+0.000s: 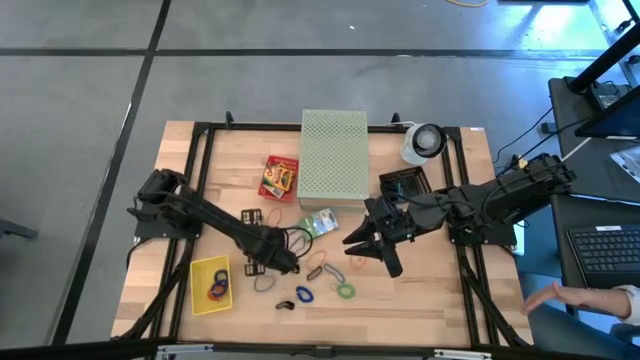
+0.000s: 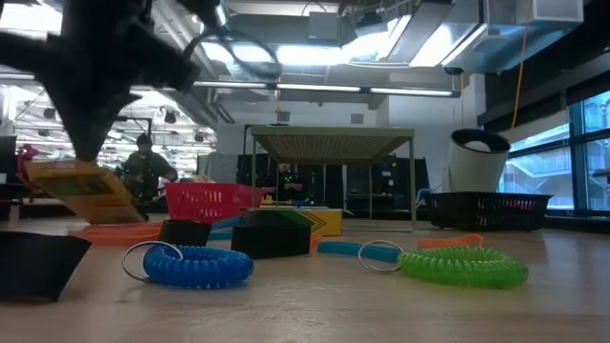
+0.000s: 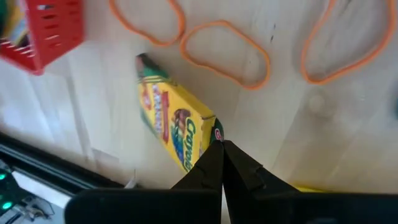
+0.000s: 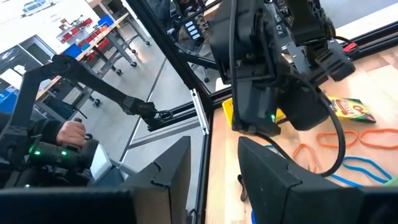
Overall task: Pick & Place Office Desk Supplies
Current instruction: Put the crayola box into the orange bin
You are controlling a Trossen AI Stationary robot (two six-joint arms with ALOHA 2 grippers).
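My left gripper [image 1: 272,262] [image 3: 222,149] is shut on a yellow-and-green crayon box [image 3: 171,121] [image 2: 86,191], between the yellow tray [image 1: 196,272] and the loose bands. My right gripper [image 1: 372,252] [image 4: 217,180] hangs open above the wood beside the orange loops [image 1: 320,266] and touches nothing. A blue coil band [image 1: 303,295] [image 2: 195,265], a green coil band [image 1: 345,291] [image 2: 462,265] and a small black clip [image 1: 283,304] lie flat on the table. A second small card box [image 1: 320,222] lies by the perforated box. Red and blue bands [image 1: 216,288] lie in the tray. My left gripper pinches the crayon box between its two fingertips at one end corner [image 3: 210,135], coming from above and pointing down. The box hangs tilted below the fingers, its far end lower [image 2: 112,211]. I cannot tell whether that end rests on the table.
A large pale green perforated box [image 1: 334,153] stands at the far middle, with a red basket [image 1: 280,178] to its left. A black basket [image 1: 405,185] and a white roll [image 1: 425,141] stand to its right. A person's hand [image 1: 560,296] shows beyond the table's right near corner.
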